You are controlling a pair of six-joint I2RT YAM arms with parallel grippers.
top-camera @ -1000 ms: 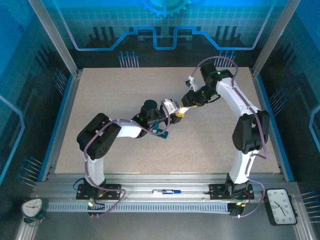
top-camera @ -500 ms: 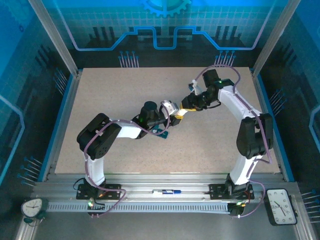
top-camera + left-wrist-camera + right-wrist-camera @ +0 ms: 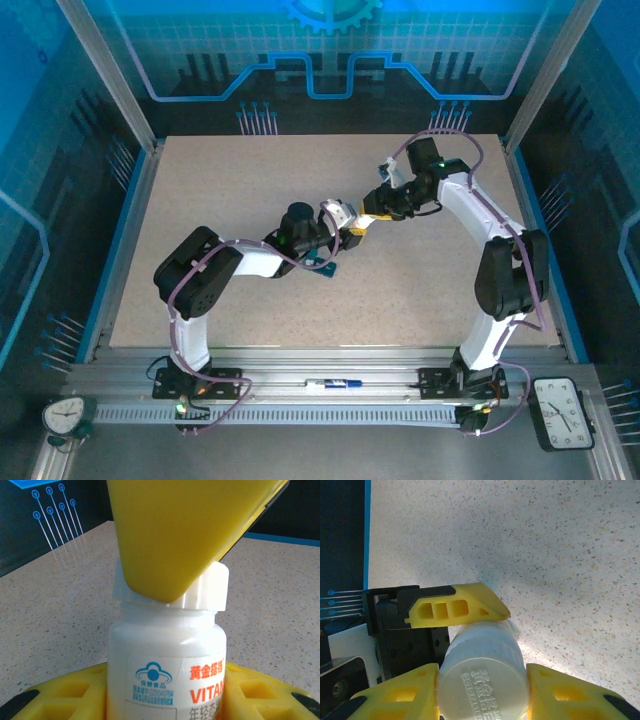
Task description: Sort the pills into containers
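Small teal pill box [image 3: 322, 265] lies on the desk [image 3: 420, 290], just on the near side of the left claw [image 3: 165, 700]. That claw clamps a white bottle [image 3: 167, 650] labelled "VITAM…" in orange, with Chinese characters. The right claw [image 3: 482, 692] grips its embossed cap [image 3: 482, 672].

The teal pill box [image 3: 323, 264] lies on the table [image 3: 420, 290], partly hidden by the left arm [image 3: 255, 260].
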